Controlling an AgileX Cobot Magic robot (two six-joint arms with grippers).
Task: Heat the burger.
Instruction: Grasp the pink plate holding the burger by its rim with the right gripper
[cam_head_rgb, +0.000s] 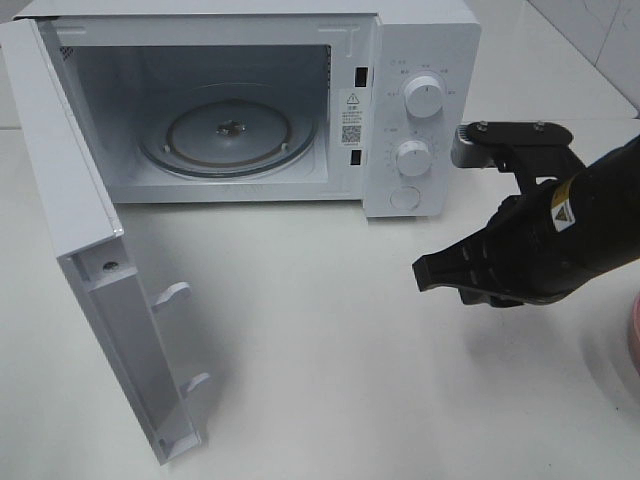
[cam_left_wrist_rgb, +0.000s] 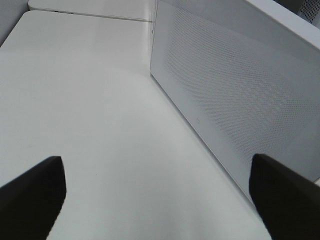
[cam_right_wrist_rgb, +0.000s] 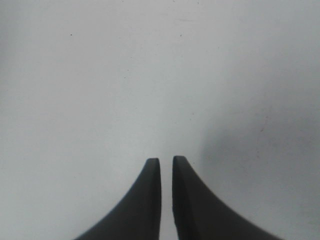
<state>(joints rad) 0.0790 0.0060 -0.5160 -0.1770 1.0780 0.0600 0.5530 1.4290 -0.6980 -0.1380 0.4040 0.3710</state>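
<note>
The burger is out of view in all three frames. The white microwave stands at the back with its door swung wide open to the left. Its glass turntable is bare. My right gripper hangs over the table in front of the microwave's control panel, pointing left. In the right wrist view its two black fingers are pressed almost together with nothing between them. My left gripper is open and empty, its fingers wide apart beside a white dotted panel of the microwave. It does not show in the exterior view.
Two knobs and a round button sit on the microwave's right panel. A pink plate's edge shows at the far right. The white table spreads in front of the microwave.
</note>
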